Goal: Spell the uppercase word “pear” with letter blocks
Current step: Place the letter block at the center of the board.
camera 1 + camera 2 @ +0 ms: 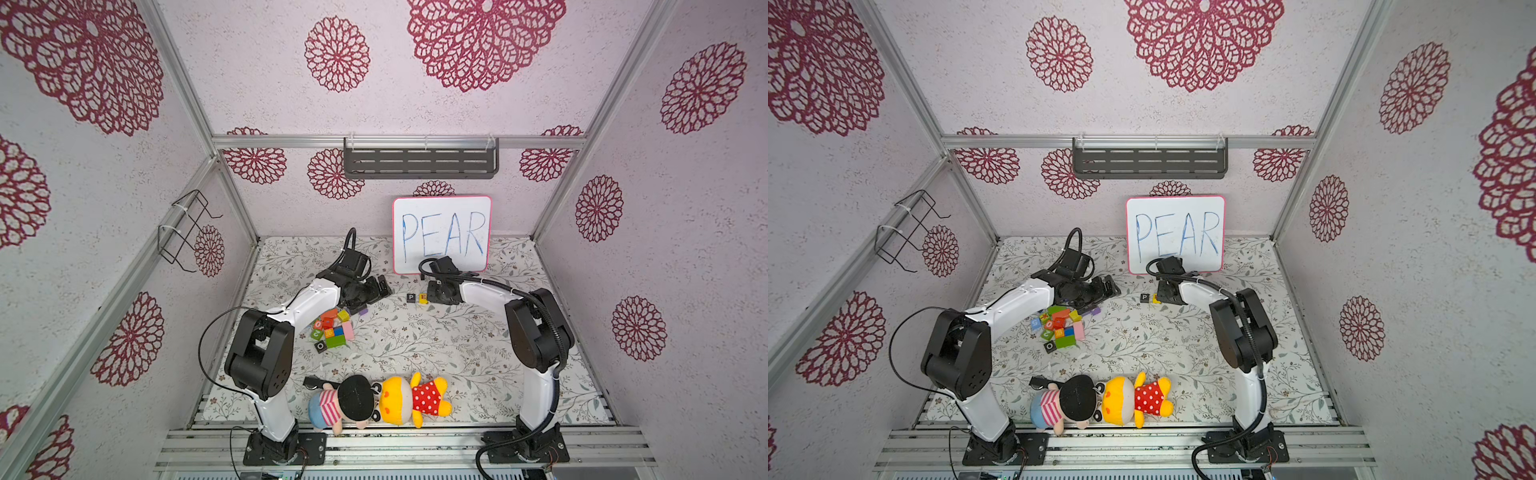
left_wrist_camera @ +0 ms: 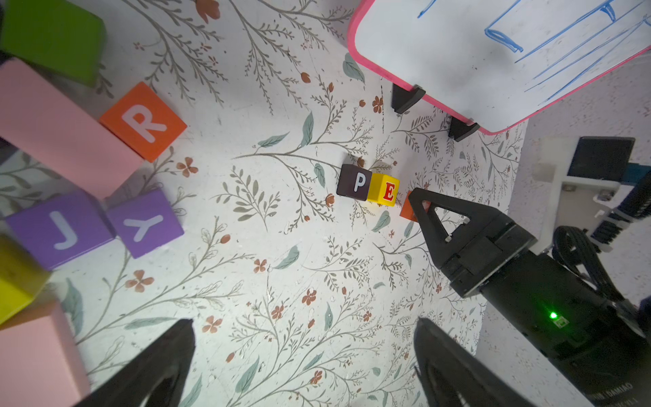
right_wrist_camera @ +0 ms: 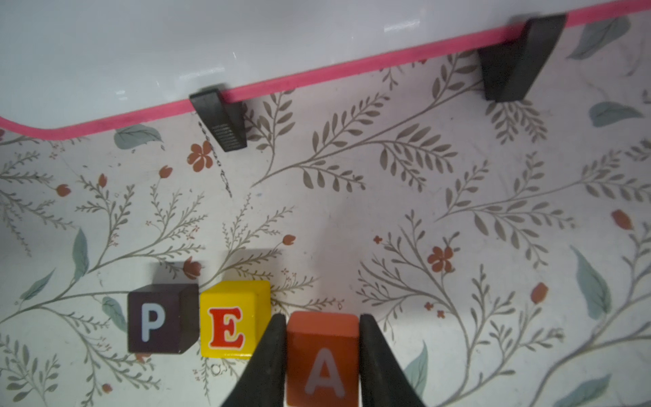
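Our right fingers clamp the orange-red A block at three o'clock of the yellow E block, placing letter three; next we release it flush, with the left gripper gaping wide and empty for the R block.

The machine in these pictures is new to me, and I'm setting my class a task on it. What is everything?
It is a two-armed robot on a flowered table. Two pictures look down from two overhead cameras; two come from cameras on the wrists. A whiteboard at the back reads PEAR. Before it, the P block and E block sit side by side. The right gripper has its fingers shut on the A block, beside the E. The left gripper is open and empty. The R block lies by the block pile.
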`<state>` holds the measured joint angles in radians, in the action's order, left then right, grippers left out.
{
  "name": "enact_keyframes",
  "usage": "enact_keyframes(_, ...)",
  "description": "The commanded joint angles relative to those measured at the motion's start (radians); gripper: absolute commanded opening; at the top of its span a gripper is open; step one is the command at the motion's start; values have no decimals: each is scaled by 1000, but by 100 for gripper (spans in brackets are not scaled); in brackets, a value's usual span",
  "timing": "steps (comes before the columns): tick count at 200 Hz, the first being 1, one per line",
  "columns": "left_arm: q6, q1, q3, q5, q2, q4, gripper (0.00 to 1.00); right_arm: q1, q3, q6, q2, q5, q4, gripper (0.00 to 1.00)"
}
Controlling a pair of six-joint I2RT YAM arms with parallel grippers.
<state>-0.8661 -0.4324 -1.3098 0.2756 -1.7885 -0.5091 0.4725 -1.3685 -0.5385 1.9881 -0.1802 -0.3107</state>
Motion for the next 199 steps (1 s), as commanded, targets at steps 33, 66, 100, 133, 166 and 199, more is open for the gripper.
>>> enact_keyframes(33, -1, -3, 6, -7, 14, 6, 100, -8, -8, 20, 13, -15, 10, 25)
enact_keyframes(66, -1, -3, 7, -5, 11, 6, 100, -11, -13, 22, 21, -15, 11, 25)
enact_keyframes(100, -2, -3, 4, -2, 4, 11, 100, -14, -19, 24, 28, -15, 10, 25)
enact_keyframes(133, -3, -3, 1, 1, -1, 14, 100, -16, -24, 26, 35, -13, 7, 25)
enact_keyframes(166, -6, -3, 7, 1, 0, 17, 100, -16, -33, 29, 44, -10, 10, 25)
enact_keyframes(199, -7, -3, 11, -2, 8, 18, 100, -16, -44, 32, 54, -5, 9, 25)
